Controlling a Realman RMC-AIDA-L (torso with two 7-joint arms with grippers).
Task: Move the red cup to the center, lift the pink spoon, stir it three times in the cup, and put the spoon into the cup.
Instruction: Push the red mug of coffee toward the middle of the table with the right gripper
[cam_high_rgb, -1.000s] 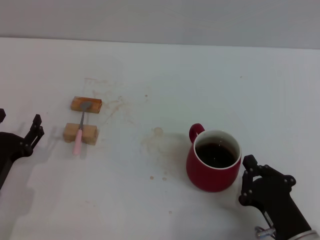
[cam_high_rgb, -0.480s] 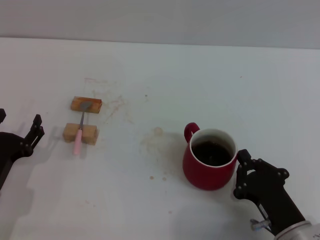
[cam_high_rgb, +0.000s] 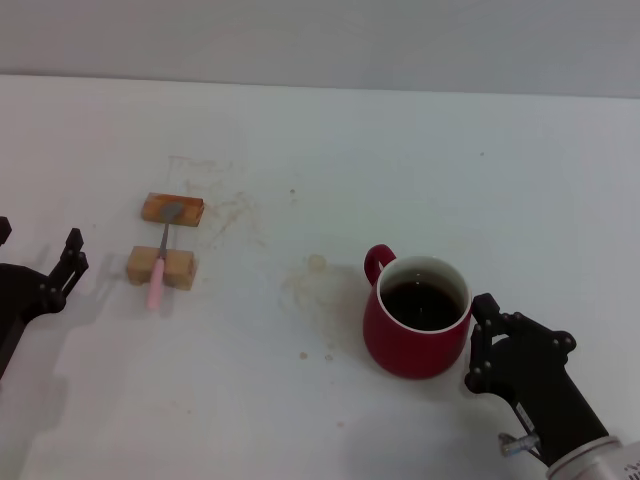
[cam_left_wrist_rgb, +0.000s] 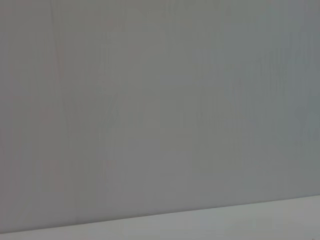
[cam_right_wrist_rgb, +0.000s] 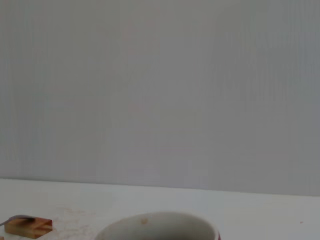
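Note:
The red cup (cam_high_rgb: 413, 320) stands right of the table's middle, holding dark liquid, its handle toward the far left. My right gripper (cam_high_rgb: 479, 342) is shut and pressed against the cup's right side, with the cup outside its fingers. The pink spoon (cam_high_rgb: 157, 275) lies across two tan wooden blocks at the left, grey bowl end on the far block. My left gripper (cam_high_rgb: 38, 250) is parked open at the left edge, left of the spoon. The right wrist view shows the cup's rim (cam_right_wrist_rgb: 157, 222) and one block (cam_right_wrist_rgb: 29, 226).
Two tan wooden blocks, far one (cam_high_rgb: 172, 209) and near one (cam_high_rgb: 160, 266), hold the spoon up. Faint brown stains (cam_high_rgb: 318, 275) mark the white tabletop left of the cup. A grey wall runs behind the table's far edge.
The right gripper has moved left, and the red cup has slid a little leftward along with it. The spoon, blocks and left arm have not moved.

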